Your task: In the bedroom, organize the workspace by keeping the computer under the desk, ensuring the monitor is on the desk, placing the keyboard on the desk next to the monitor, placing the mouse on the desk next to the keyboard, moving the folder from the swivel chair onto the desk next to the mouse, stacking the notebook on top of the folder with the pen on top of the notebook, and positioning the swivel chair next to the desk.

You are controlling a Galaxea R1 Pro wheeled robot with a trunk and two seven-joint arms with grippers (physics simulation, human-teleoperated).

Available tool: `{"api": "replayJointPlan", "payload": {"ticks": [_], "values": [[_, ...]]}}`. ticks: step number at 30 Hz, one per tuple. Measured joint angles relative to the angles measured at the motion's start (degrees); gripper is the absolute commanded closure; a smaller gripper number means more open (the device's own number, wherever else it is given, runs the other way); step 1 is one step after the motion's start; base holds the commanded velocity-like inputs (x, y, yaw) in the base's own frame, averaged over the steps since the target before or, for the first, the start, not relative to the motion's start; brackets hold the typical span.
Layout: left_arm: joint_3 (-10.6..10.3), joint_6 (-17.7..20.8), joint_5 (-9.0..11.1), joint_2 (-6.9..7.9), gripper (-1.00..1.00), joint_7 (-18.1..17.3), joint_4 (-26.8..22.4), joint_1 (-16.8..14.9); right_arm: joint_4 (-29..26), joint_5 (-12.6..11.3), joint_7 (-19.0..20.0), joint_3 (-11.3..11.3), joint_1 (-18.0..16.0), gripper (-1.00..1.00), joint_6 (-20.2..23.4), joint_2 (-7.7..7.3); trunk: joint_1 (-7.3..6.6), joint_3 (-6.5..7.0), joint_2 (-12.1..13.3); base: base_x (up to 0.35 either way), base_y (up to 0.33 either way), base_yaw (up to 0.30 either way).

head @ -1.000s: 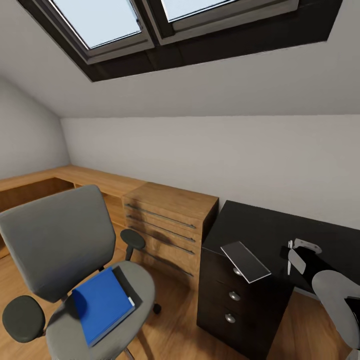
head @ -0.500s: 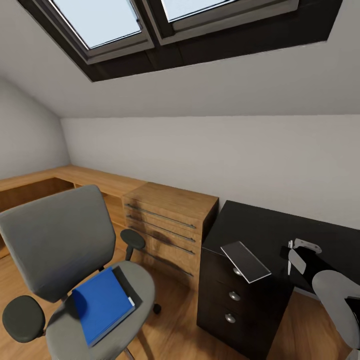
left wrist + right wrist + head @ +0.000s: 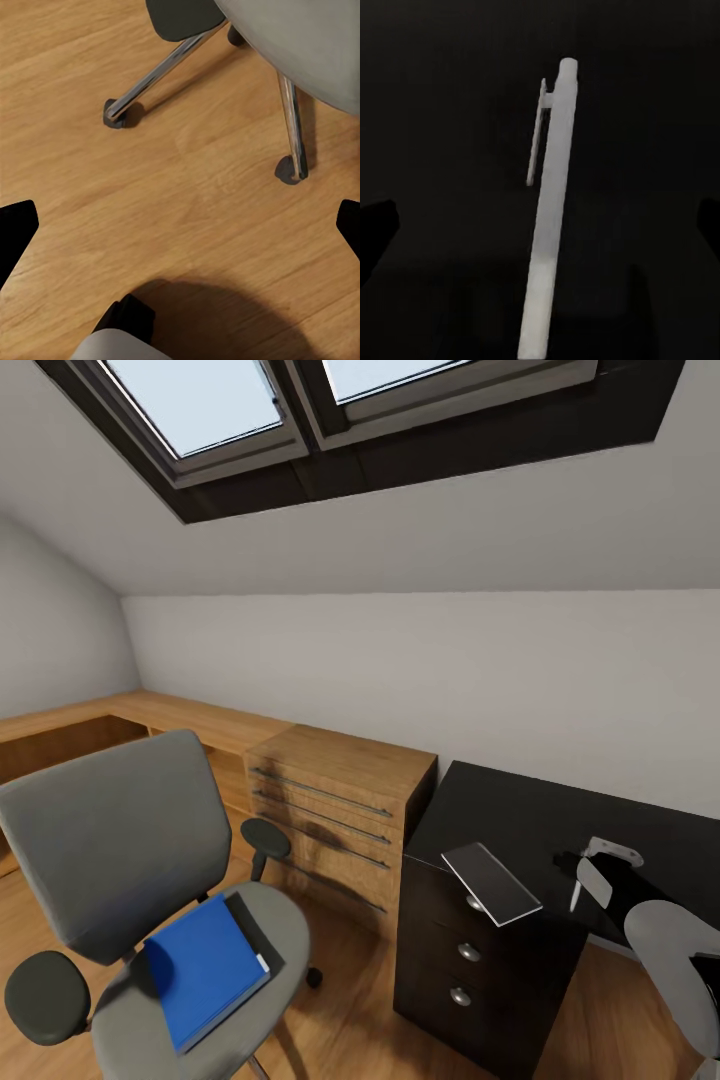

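At far left of the head view, 1 swivel chair (image 3: pixel 130 880): grey back and seat, 2 black armrests showing. On its seat lies 1 blue folder (image 3: pixel 203 968), and a dark strip along the folder's right edge is shadow on the seat. In the left wrist view, 2 chrome legs w/ castors (image 3: pixel 116 114) stand on the wood floor (image 3: pixel 172 195) below the seat edge; the left gripper's 2 dark fingertips sit at opposite frame edges, spread wide w/ nothing between them.

Middle: 1 light wooden dresser (image 3: pixel 335 810) w/ 4 long bar handles, set against the wall and touching the desk side.

Right: the black surface (image 3: pixel 520 810), w/ a dark drawer unit below showing 3 round silver knobs (image 3: pixel 468 951). 1 flat grey rectangular item (image 3: pixel 491 882) lies at the front edge, overhanging the drawers; can't tell what it is. Just right of it, the right gripper (image 3: pixel 590 875) hovers over the surface w/ 1 white pen (image 3: pixel 575 892) at its fingers. Right wrist view: pen (image 3: pixel 549 217) runs lengthwise against the black top, clip visible; whether the gripper is clamped on it can't be told
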Motion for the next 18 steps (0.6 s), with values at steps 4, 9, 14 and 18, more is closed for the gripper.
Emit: {"api": "replayJointPlan", "payload": {"ticks": [4, 9, 14, 18], "values": [[0.0, 0.0, 0.0, 0.0, -1.0, 0.0, 0.0, 0.0, -0.01, 0.0, 0.0, 0.0, 0.0, -1.0, -0.06, 0.0, 0.0, 0.0, 0.0, 0.0, 0.0, 0.0], [0.0, 0.0, 0.0, 0.0, -1.0, 0.0, 0.0, 0.0, -0.08, -0.07, 0.0, -0.01, 0.0, -1.0, -0.08, 0.0, 0.0, 0.0, 0.0, 0.0, 0.0, 0.0], [-0.04, 0.01, 0.0, -0.03, -1.0, 0.0, 0.04, 0.0, -0.69, -0.18, -0.04, -0.28, 0.0, -1.0, 0.42, 0.03, 0.0, 0.0, 0.0, 0.0, 0.0, 0.0], [-0.08, 0.0, -0.04, -0.07, -1.0, 0.0, 0.09, 0.0, -5.64, -0.07, 0.01, -0.86, 0.0, -1.0, 7.08, 0.22, 0.0, 0.0, 0.0, 0.0, 0.0, 0.035]]}}
